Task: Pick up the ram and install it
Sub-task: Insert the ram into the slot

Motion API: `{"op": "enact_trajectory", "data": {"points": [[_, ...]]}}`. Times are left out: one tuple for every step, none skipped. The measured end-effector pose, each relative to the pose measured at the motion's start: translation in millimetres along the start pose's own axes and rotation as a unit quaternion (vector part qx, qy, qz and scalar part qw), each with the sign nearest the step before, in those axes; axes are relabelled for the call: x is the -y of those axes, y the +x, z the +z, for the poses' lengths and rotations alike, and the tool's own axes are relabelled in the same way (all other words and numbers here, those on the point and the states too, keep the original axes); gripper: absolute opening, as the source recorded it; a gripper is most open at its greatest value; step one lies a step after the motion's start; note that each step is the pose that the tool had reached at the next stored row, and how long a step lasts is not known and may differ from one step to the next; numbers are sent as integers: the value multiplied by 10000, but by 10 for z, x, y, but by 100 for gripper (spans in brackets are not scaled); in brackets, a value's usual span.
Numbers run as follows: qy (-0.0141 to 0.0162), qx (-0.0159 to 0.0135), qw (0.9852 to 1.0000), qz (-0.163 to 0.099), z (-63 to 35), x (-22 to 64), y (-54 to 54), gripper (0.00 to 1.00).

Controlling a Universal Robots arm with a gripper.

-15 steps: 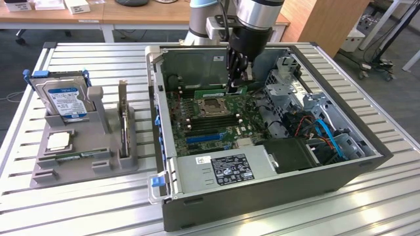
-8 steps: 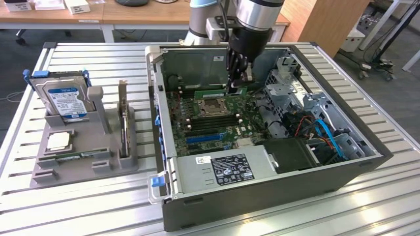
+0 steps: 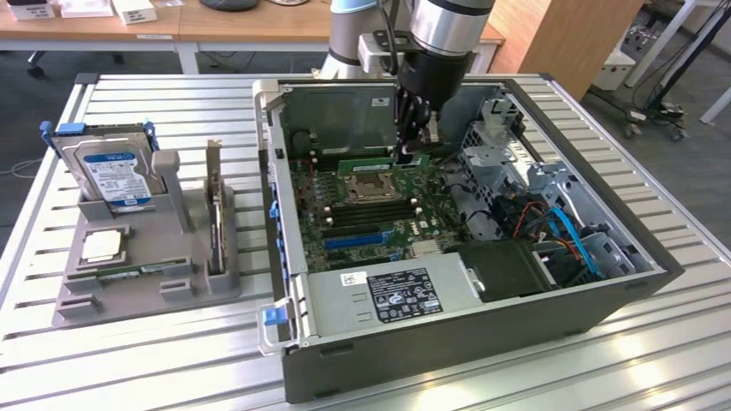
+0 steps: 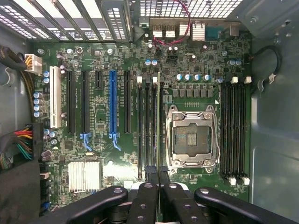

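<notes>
1. Near the left edge of the worktop [image 3: 46, 342]: grey holder [image 3: 137, 287] with a hard drive [image 3: 112, 175] and an upright card [image 3: 214, 201], well apart from the work.
2. Right of that, inside the open computer case [image 3: 457, 342]: pincer [image 3: 413, 151] down over the board, nearly shut on the ram [image 3: 413, 159], gripping its upper edge.
3. Step in hand, judged: installing, with the pickup done. Cannot tell whether the ram touches a slot.
4. From the wrist: ram [image 4: 159, 116] edge-on, straight out from the pincer [image 4: 158, 171], over the slots [image 4: 147, 126] just beside the processor socket [image 4: 191, 137].
5. Probably called for: stick parallel to one slot, notch matched, even straight press.
</notes>
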State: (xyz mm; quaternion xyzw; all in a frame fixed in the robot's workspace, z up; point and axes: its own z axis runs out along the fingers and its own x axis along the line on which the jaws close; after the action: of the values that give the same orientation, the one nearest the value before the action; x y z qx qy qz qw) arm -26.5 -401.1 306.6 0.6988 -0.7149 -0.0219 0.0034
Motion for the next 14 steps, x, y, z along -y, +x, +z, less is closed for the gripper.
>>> {"op": "enact_trajectory", "data": {"points": [[0, 0, 10000, 0, 0, 0, 0, 12], [0, 1, 10000, 0, 3, 0, 0, 12], [2, 2, 10000, 0, 8, 1, 0, 12], [5, 2, 10000, 0, 12, 0, 0, 12], [5, 0, 10000, 0, 13, 1, 0, 12], [5, 0, 10000, 0, 12, 0, 0, 12], [5, 0, 10000, 0, 12, 0, 0, 12], [5, 0, 10000, 0, 13, 0, 1, 12], [5, 0, 10000, 0, 15, 1, 0, 12], [7, 2, 10000, 0, 20, 1, 0, 12], [8, 2, 10000, -1, 26, 1, 0, 12], [10, 1, 10000, -1, 32, 1, 1, 12], [12, 1, 10000, 0, 39, 2, 1, 12], [14, 1, 10000, 0, 46, 2, 1, 12]]}}
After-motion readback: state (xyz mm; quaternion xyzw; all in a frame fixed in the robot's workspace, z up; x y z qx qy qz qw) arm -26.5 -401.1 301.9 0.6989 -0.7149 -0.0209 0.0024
